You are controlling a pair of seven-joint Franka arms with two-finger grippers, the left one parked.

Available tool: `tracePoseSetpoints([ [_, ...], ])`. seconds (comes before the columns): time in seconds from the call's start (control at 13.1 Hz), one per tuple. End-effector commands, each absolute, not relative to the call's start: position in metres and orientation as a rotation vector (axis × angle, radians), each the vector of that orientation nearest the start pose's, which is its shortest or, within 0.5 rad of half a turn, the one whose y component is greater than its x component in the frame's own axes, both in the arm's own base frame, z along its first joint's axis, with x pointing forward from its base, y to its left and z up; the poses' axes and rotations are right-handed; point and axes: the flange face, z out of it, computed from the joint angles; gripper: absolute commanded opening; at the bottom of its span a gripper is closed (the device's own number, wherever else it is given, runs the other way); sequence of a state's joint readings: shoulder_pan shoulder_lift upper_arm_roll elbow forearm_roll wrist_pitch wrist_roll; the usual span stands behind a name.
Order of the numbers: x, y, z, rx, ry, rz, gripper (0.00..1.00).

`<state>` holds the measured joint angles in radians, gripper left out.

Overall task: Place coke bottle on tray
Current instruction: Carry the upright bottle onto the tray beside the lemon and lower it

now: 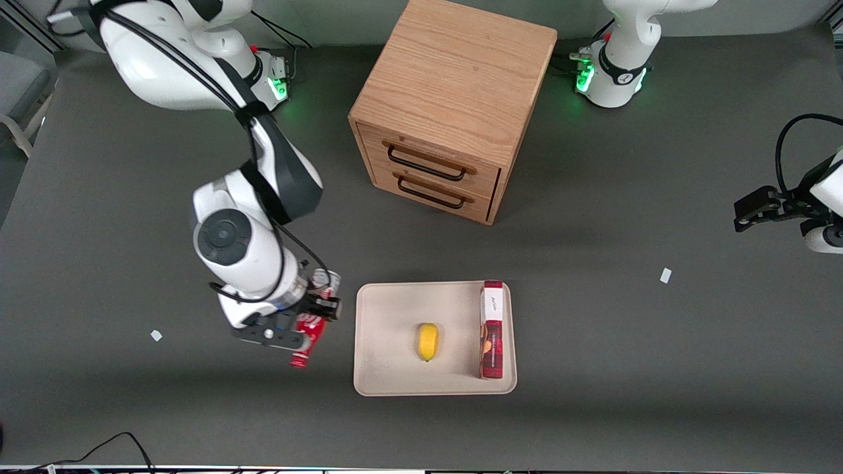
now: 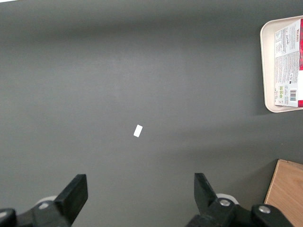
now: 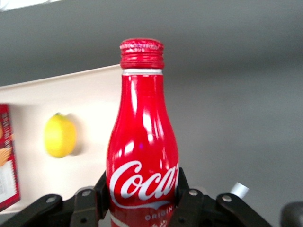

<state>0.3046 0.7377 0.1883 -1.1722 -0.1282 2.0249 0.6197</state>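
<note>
Matte grey table (image 1: 132, 197); fingers (image 3: 184, 198) clamp glossy coke bottle (image 3: 142, 142).

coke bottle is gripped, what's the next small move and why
Probably carry it sideways over the tray. The gripper is shut on the coke bottle, beside the tray rather than above it. Aim for the bare patch between the near rim and the lemon, away from the red-and-white box.

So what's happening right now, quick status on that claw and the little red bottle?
Claw shut on coke bottle, beside the tray, not over it. Lemon and red-and-white box already on tray; bare space nearest the claw.
</note>
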Motion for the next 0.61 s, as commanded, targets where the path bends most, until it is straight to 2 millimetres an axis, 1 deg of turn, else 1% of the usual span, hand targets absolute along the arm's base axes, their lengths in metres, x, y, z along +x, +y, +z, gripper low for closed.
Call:
tracePoseSetpoints([
  [0.0, 0.717, 0.35, 0.334, -3.01, 0.021, -0.272, 0.0],
  [0.23, 0.712, 0.375, 0.267, -2.982, -0.024, -0.287, 0.0],
  [0.3, 0.711, 0.375, 0.249, -2.99, -0.027, -0.271, 0.0],
  [0.38, 0.709, 0.377, 0.239, -2.998, -0.038, -0.256, 0.0],
  [0.53, 0.707, 0.375, 0.221, -3.013, -0.059, -0.226, 0.0],
])
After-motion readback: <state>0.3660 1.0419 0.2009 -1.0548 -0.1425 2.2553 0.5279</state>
